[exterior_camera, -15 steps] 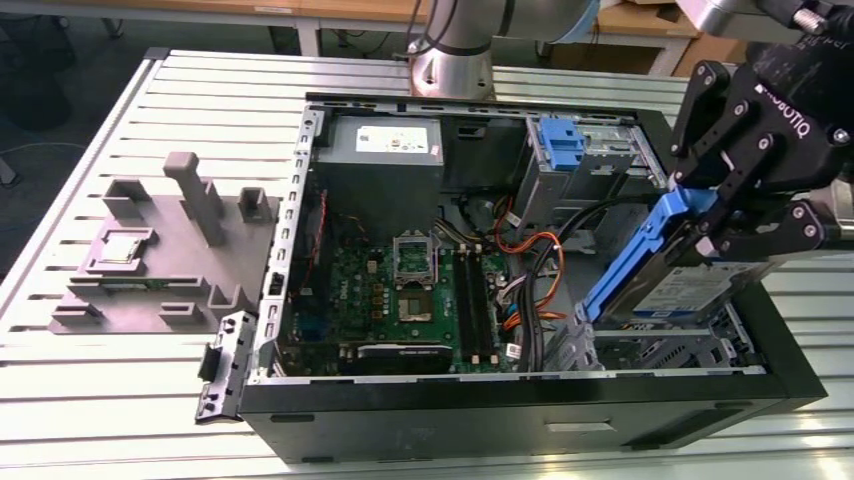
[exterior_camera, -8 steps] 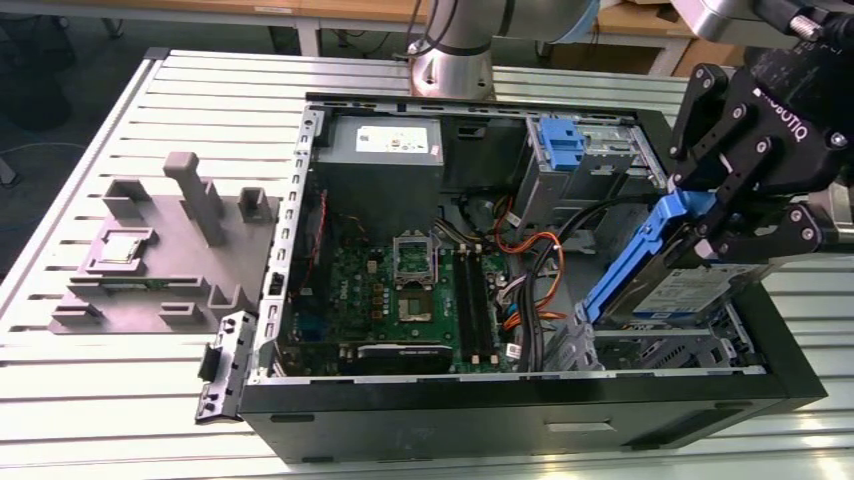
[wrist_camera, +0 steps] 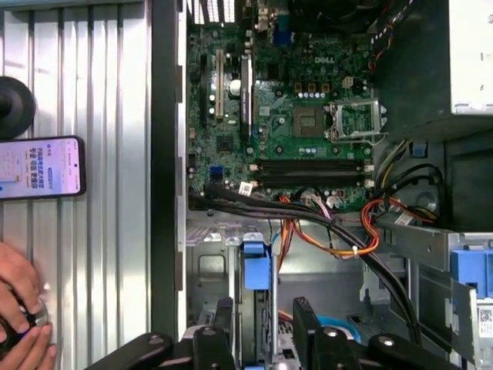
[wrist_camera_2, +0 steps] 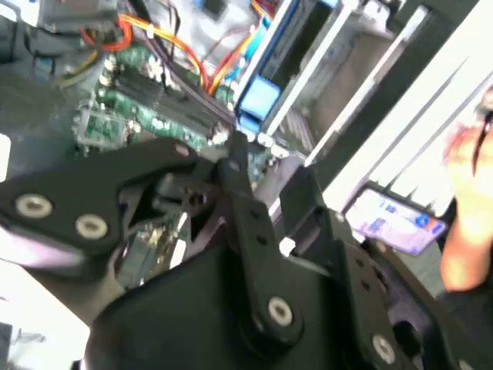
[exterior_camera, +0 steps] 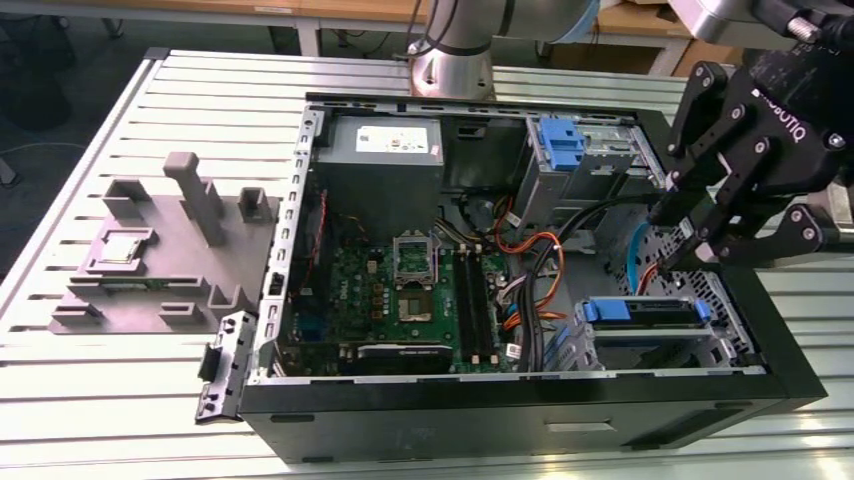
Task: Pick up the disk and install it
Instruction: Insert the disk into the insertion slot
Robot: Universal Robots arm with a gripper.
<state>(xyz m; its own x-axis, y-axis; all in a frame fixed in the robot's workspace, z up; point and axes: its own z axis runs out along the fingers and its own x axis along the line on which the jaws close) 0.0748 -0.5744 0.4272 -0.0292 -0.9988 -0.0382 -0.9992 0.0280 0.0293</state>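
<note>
Black two-finger tool (exterior_camera: 687, 238) released, holding nothing, above open black computer case (exterior_camera: 534, 418), exterior view's right. Blue-railed disk (exterior_camera: 642, 311) standing on edge in near drive bay just below tool. White label (exterior_camera: 396, 140) on grey power supply (exterior_camera: 380, 180), far side.

**Crowded close in, open farther off**

Exterior view, from the gripper (exterior_camera: 683, 238): hemmed at 9 o'clock by cables (exterior_camera: 541, 280), at 6 by the drive bay (exterior_camera: 647, 312), at 11 by a blue latch (exterior_camera: 561, 140). Free above the motherboard (exterior_camera: 400, 290), farther at 9.
</note>
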